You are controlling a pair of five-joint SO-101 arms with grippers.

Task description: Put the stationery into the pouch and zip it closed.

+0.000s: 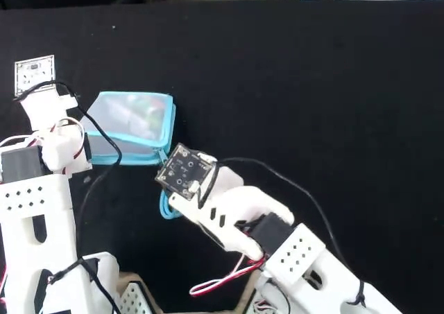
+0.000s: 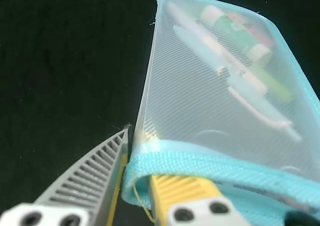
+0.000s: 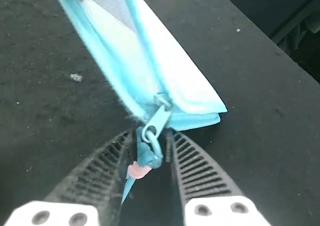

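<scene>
A translucent light-blue pouch [image 1: 132,125] lies at the left of the black table. Pens and green markers [image 2: 240,61] show through its mesh side [image 2: 200,111]. My left gripper [image 1: 82,142] is at the pouch's near left corner, shut on its blue zip edge [image 2: 165,158], with the grey finger [image 2: 95,178] on one side and the yellow-padded finger [image 2: 182,191] on the other. My right gripper [image 1: 171,189] sits at the pouch's near right corner [image 3: 200,104]. It is closing on the zipper pull [image 3: 150,136], whose blue cord [image 3: 145,158] hangs between its fingers.
The left arm's small white camera board is over the far left of the black tabletop [image 1: 312,85]. The right arm's body and cables [image 1: 263,238] stretch from the near edge toward the pouch. The left arm's base [image 1: 35,210] stands at the near left.
</scene>
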